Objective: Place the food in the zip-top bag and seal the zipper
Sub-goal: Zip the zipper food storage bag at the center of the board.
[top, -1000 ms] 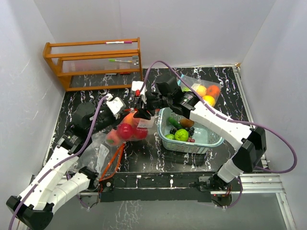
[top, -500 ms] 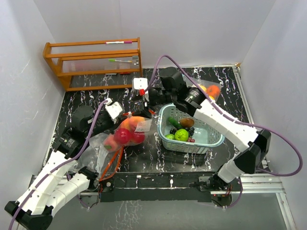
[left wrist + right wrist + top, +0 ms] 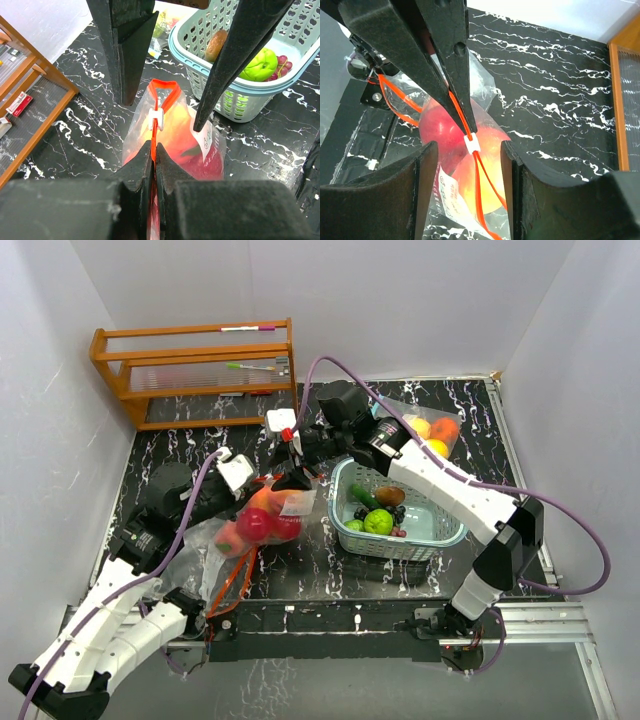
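Observation:
A clear zip-top bag (image 3: 268, 517) with an orange zipper lies left of the basket and holds food: a red fruit (image 3: 254, 524) and a peach one (image 3: 277, 498). My left gripper (image 3: 262, 484) is shut on the bag's zipper strip (image 3: 153, 150), just behind the white slider (image 3: 156, 118). My right gripper (image 3: 293, 470) is open and hangs over the bag, one finger on each side of the slider (image 3: 471, 143), not touching it. The zipper is joined on the left gripper's side of the slider and splits open beyond it. More food lies in the teal basket (image 3: 440, 530), among it a green fruit (image 3: 378, 522).
A second clear bag (image 3: 430, 433) with orange and yellow fruit lies behind the basket. A limp empty bag (image 3: 205, 562) with an orange zipper lies at the front left. A wooden rack (image 3: 195, 370) stands at the back left.
My right gripper pulled back from the bag, then returned open over the slider. The bag and my left gripper shifted slightly toward the front.

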You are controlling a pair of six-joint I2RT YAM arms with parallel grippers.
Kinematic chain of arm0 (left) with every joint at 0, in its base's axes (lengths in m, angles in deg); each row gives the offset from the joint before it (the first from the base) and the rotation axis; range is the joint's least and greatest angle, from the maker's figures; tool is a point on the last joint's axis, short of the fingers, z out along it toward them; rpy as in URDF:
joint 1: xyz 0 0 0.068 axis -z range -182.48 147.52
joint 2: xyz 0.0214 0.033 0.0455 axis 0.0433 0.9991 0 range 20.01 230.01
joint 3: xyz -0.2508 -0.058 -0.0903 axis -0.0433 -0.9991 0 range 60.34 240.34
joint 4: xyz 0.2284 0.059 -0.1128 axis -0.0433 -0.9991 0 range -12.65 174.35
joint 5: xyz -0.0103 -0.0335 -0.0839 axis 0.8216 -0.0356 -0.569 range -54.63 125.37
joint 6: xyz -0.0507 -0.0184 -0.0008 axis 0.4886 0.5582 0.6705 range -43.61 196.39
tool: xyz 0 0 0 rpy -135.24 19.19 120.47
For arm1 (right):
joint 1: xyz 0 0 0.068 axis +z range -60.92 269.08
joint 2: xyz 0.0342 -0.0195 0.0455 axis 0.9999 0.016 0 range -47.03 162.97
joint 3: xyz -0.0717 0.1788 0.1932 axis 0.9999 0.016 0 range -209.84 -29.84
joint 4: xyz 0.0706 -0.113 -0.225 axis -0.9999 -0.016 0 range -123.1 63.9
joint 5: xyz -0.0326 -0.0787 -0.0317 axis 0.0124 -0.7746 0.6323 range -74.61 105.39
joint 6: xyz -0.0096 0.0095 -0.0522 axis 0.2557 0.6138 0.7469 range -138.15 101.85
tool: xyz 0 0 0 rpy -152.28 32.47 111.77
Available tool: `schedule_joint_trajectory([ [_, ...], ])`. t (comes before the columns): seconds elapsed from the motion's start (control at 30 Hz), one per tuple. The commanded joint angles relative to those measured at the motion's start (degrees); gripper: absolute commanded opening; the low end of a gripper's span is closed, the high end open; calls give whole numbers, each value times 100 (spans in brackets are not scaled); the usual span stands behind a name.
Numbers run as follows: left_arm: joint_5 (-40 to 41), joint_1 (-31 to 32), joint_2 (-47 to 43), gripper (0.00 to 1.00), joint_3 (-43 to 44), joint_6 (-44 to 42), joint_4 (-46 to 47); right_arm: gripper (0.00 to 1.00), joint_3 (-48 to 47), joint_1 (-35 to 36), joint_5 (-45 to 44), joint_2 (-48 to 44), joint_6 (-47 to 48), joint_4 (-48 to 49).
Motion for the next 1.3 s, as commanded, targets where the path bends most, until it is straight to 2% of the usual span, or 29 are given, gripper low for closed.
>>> schedule_joint_trajectory([
  [0.0,-111,-30,-120,0,197,-39,154,54,-363,10,287,47,3,221],
  [0.33,-104,-25,-191,0,188,-14,137,42,-442,9,586,258,-77,273],
  [0.47,-87,-25,-184,0,194,-14,128,20,-468,9,647,301,-124,285],
  [0.67,-85,-24,-184,0,158,-5,154,14,-410,6,591,246,-155,355],
  [0.7,-85,-25,-191,0,159,3,154,10,-408,3,584,246,-168,360],
  [1.27,168,-25,-228,0,985,-42,-108,8,129,-400,534,60,-251,549],
])
